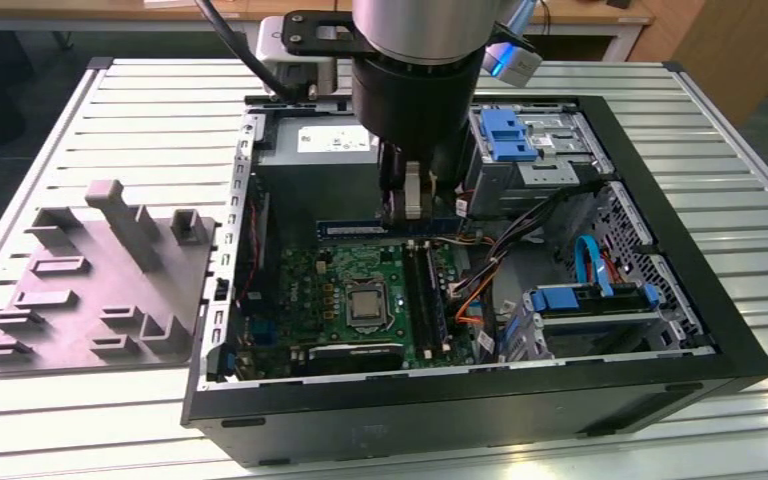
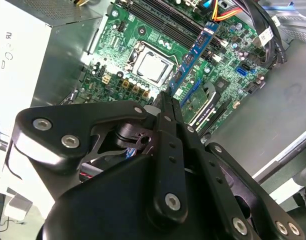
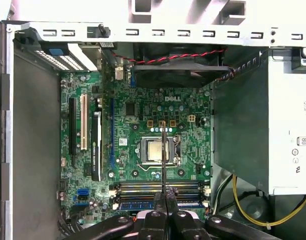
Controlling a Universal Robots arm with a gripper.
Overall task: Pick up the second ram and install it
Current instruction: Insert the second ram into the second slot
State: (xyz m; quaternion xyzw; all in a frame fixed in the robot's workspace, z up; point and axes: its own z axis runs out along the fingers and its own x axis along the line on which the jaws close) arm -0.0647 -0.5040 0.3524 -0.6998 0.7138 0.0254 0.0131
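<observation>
Inside the case (image 1: 491,415), the second ram (image 1: 355,229) hangs above the motherboard (image 1: 317,290).

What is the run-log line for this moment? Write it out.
end effector: shut on ram | ram: above motherboard, not seated | step: install pending

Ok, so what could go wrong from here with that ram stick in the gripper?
One: the second ram lies crosswise to the memory slots, so lowered like this it would likely hit the board, not seat.
Two: the gripper holds it above the processor socket; a slip could drop it there.
Three: orange cables lie close beside the slots and might snag.
</observation>
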